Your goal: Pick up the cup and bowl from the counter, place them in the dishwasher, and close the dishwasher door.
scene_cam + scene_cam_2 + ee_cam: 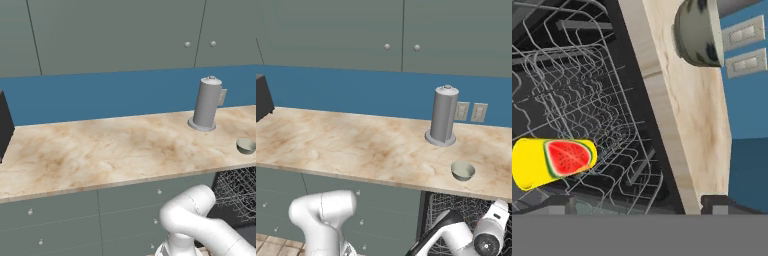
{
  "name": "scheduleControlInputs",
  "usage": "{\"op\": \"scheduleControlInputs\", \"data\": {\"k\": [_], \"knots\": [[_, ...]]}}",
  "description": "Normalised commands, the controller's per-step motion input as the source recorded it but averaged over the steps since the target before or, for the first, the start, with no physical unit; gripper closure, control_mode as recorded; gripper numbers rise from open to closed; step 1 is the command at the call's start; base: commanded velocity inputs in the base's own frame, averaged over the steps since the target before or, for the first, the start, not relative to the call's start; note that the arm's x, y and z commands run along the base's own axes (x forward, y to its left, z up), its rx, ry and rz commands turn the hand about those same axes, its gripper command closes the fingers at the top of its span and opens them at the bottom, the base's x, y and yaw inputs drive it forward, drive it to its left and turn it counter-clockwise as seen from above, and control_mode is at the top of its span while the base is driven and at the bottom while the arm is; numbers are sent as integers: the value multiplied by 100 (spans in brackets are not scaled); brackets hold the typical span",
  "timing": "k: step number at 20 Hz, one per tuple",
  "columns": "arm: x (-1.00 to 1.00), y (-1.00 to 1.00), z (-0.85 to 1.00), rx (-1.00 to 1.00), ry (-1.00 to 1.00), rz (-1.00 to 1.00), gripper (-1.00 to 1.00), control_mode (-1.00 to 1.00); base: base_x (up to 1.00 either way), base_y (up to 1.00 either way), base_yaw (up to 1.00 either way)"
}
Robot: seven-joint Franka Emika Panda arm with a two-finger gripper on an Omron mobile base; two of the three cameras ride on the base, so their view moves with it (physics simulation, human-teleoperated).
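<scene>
Left base view. My arm rises at the lower right, elbow bent in front of the drawers (65, 220). The counter (100, 150) runs across above it. The bowl (246, 146) sits near the counter's front edge, far right, over the open dishwasher (239, 192), whose wire rack shows below. A tall grey canister (207, 103) stands further back on the counter, apart from the bowl. A dark box (4, 127) is at the far left end. Upper cabinets (115, 35) hang above the blue wall.

Right base view. My wrist reaches low to the right, in front of the dishwasher rack (456, 205). The bowl (462, 170) rests on the counter just above my hand, near the front edge; the canister (443, 116) is behind it, with wall outlets (470, 112) beside.

Hand view. My gripper (639, 202) has its two dark tips set wide apart, with nothing between them. Ahead and to one side lies a yellow cup (553, 161) with a watermelon picture, on its side in the wire rack (587, 100). The bowl (697, 32) is up on the counter edge beyond my other fingertip.
</scene>
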Motion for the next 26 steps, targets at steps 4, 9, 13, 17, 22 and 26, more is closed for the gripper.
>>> {"op": "scheduleControlInputs", "data": {"k": [4, 9, 13, 17, 22, 26], "knots": [[0, 0, 46, -3, -2, 8, -100, -100, 0, 0, 0], [0, 1, 35, 2, 0, 18, -100, -100, 0, 0, 0], [0, 9, 14, 3, 0, 19, -100, -100, 0, 0, 0], [0, 17, 31, 0, 0, 8, -100, -100, 0, 0, 0], [0, 26, 42, -2, 0, 4, -100, -100, 0, 0, 0], [4, 39, 31, -1, 0, 2, -100, -100, 0, 0, 0]]}}
